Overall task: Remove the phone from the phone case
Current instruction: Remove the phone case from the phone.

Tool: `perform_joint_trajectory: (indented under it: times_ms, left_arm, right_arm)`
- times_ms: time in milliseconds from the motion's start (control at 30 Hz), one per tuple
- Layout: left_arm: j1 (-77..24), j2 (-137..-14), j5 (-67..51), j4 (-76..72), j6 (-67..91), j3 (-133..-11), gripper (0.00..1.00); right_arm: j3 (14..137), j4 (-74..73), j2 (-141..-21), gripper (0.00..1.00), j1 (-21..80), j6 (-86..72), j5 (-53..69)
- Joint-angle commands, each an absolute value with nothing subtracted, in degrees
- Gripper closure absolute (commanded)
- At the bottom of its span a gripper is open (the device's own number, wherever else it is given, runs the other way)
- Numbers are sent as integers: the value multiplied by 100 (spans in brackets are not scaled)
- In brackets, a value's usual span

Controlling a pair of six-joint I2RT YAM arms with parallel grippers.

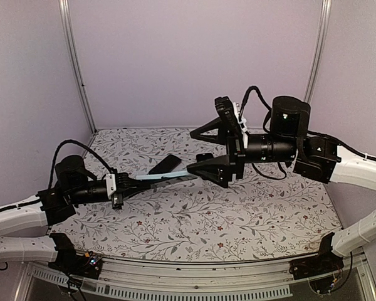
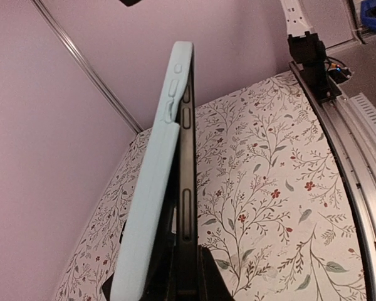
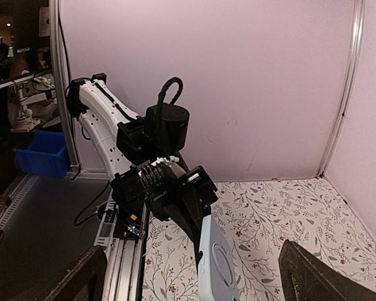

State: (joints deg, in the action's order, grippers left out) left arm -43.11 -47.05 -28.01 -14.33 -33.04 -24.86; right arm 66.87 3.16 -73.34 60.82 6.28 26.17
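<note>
The black phone (image 2: 187, 188) stands edge-on between the jaws of my left gripper (image 2: 188, 279), which is shut on it. The light blue phone case (image 2: 149, 213) has peeled away from the phone at the near end and still wraps its far end. From above, my left gripper (image 1: 122, 188) holds the pair level over the table, with the case (image 1: 166, 175) pointing right. My right gripper (image 1: 191, 152) is open wide at the far end of the case, which lies close to its lower finger. In the right wrist view the case (image 3: 214, 266) sits between the spread fingers (image 3: 81, 276) without touching them.
A floral cloth (image 1: 194, 219) covers the table. Purple walls with metal posts (image 1: 75, 63) close the back and sides. A slotted rail (image 1: 194, 285) runs along the near edge. A blue bin (image 3: 41, 153) stands off the table. A dark patch (image 1: 165, 165) lies behind the case.
</note>
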Motion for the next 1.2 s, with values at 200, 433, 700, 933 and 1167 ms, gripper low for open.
perform_joint_trajectory:
  times_ms: [200,433,700,933,1167]
  left_arm:
    - [-4578,-4910,-2750,-1372,-3641,-2848,100]
    - [-4696,-5222,-2708,-1025,-3668,-3045,100]
    - [-4797,-5181,-2736,-983,-3679,-3065,100]
    - [-4859,-5115,-2720,-950,-3701,-3051,100]
    - [-4896,-5102,-2675,-927,-3734,-3040,100]
  right_arm:
    - [8923,-2447,-8889,2,6466,898,1535]
    - [10365,-3726,-10119,7,6856,949,822]
    - [10819,-4080,-10672,26,7053,898,315]
    - [10858,-4203,-10807,41,7058,855,138]
    - [10860,-4255,-10863,47,7068,835,127]
